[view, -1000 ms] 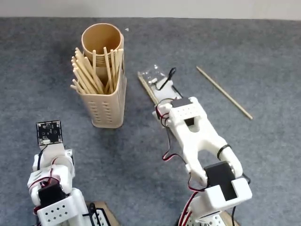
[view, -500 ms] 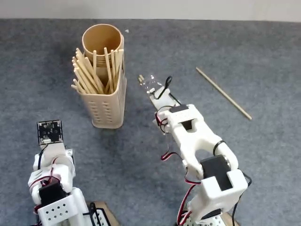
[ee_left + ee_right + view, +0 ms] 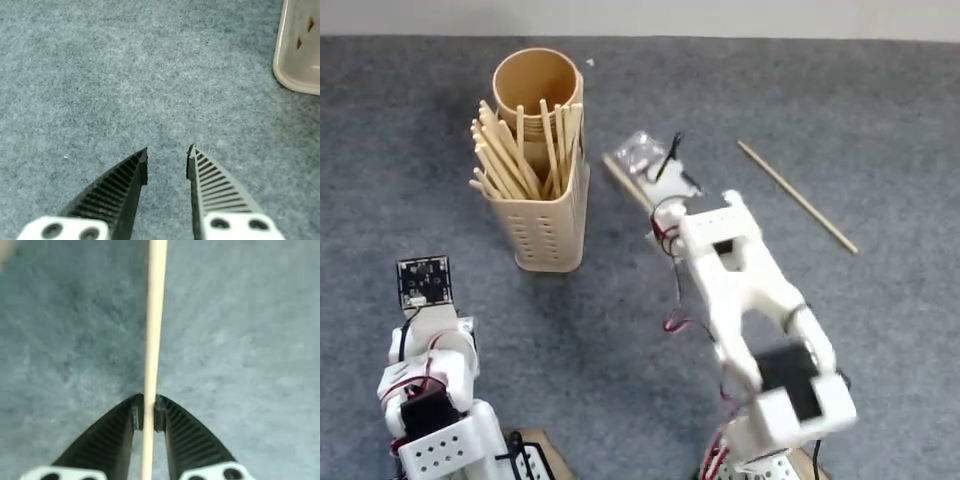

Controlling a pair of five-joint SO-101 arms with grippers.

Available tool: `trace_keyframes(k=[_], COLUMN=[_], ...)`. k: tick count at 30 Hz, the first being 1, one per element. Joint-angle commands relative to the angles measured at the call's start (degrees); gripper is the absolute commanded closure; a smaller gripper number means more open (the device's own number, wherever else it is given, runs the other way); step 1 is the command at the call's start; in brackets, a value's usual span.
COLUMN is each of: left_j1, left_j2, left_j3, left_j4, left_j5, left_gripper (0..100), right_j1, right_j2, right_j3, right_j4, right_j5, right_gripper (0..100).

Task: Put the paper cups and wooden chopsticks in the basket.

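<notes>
High view: basket already holds a cup and many chopsticks; right gripper clamps a chopstick, a loose chopstick waits, left gripper gapes empty.

Overhead camera and low left-wrist camera share basket.

The mottled grey bench lay under a beige slotted plastic basket, a tan round paper cup and pale thin wooden chopsticks. The left gripper and right gripper had black ribbed jaws.
</notes>
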Motion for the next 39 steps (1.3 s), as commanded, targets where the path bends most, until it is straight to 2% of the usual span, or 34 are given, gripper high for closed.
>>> trace_keyframes(k=[1, 4, 6, 11, 14, 18, 22, 25, 28, 30, 35, 37, 39], left_j1=[0.5, 0.5, 0.5, 0.5, 0.5, 0.5, 0.5, 0.5, 0.5, 0.5, 0.5, 0.5, 0.5], left_j2=[0.0, 0.0, 0.0, 0.0, 0.0, 0.0, 0.0, 0.0, 0.0, 0.0, 0.0, 0.0, 0.0], left_j3=[1.0, 1.0, 1.0, 1.0, 1.0, 1.0, 1.0, 1.0, 1.0, 1.0, 1.0, 1.0, 1.0], left_j4=[0.4, 0.4, 0.4, 0.3, 0.3, 0.3, 0.3, 0.3, 0.3, 0.3, 0.3, 0.3, 0.3], left_j5=[-0.9, -0.9, -0.9, -0.9, -0.9, -0.9, -0.9, -0.9, -0.9, -0.9, -0.9, -0.9, -0.9], left_gripper=[84, 84, 84, 84, 84, 84, 84, 84, 84, 84, 84, 84, 84], right_j1=[-1.9, -3.3, -4.2, -8.8, -13.5, -17.3, -18.8, -20.5, -21.1, -21.3, -20.8, -19.8, -19.4], right_j2=[-15.7, -24.5, -29.4, -38.9, -39.2, -34.1, -26.9, -21.0, -14.6, -11.3, -7.0, -6.7, -6.8], right_j3=[-2.3, 0.5, 3.7, 17.6, 25.6, 32.3, 32.5, 32.7, 32.6, 32.6, 32.5, 32.5, 32.5], right_j4=[1.2, -1.5, -9.6, -45.6, -65.4, -84.1, -98.8, -105.5, -111.4, -112.4, -112.3, -112.1, -112.0], right_j5=[-3.9, -5.4, -6.3, -18.4, -19.0, -19.3, -19.4, -20.0, -26.8, -29.5, -30.0, -30.0, -30.0], right_gripper=[99.4, 99.4, 99.4, 99.4, 99.4, 99.4, 99.4, 99.4, 99.4, 99.4, 98.6, 93.7, 80.8])
